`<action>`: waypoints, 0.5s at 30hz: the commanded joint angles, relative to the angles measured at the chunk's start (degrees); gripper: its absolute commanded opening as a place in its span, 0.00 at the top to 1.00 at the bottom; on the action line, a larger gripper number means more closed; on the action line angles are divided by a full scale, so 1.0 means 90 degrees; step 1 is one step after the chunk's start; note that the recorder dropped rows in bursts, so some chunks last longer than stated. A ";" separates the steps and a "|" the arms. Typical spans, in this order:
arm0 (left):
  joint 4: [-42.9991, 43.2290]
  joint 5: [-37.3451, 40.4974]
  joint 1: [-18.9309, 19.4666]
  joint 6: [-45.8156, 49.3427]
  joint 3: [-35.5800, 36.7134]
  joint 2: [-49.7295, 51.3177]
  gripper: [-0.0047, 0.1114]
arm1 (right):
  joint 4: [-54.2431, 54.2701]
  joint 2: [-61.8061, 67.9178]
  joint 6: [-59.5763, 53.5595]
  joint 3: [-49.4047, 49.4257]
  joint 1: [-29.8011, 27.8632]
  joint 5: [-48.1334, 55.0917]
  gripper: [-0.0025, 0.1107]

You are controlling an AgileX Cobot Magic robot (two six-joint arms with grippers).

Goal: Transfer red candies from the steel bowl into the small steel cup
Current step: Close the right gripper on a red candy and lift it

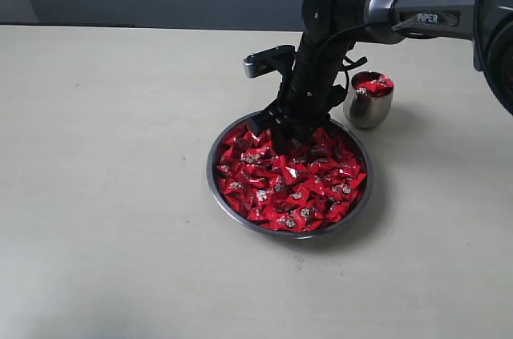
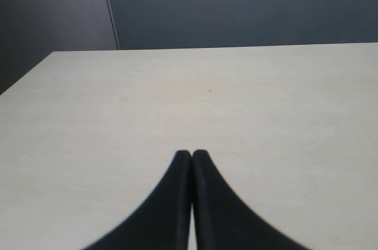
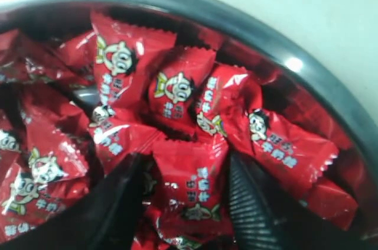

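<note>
Right wrist view, entry one: right claw (image 3: 186, 211), jaws apart, tips sunk among the candies (image 3: 177, 93) close to the bowl (image 3: 236, 20) wall. One candy (image 3: 190, 182) sits squarely between the jaws, with a side just beside each. Nothing is clamped. Its crimped end points away from the wrist, so its long axis appears to run along the jaws rather than across the gap. Closing should meet its narrower width.

Entry two: bowl, mid-table, its floor covered with red candies. In the exterior view the claw enters at the far side.

Entry three: cup (image 1: 367, 108), upright, just beside the bowl's far right rim, a few red candies showing at its mouth. From the claw it lies to the right and slightly beyond. By my judgement that means a lift clear of the rim, then a short swing that way.

Entry four: left claw (image 2: 192, 156), jaws together, empty, over the table (image 2: 207, 96), with neither bowl nor cup in its view. The right arm is plainly the nearer.
</note>
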 commanded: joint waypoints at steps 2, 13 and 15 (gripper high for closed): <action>0.0036 -0.0011 -0.0047 -0.0016 0.0024 -0.0028 0.96 | -0.0042 0.0009 -0.0046 0.0019 -0.0011 -0.0039 0.58; 0.0036 -0.0011 -0.0047 -0.0016 0.0024 -0.0028 0.96 | -0.0054 -0.0004 -0.0033 0.0019 -0.0011 0.0020 0.85; 0.0036 -0.0011 -0.0047 -0.0016 0.0024 -0.0028 0.96 | -0.0054 -0.0035 -0.0033 0.0019 -0.0011 0.0020 0.85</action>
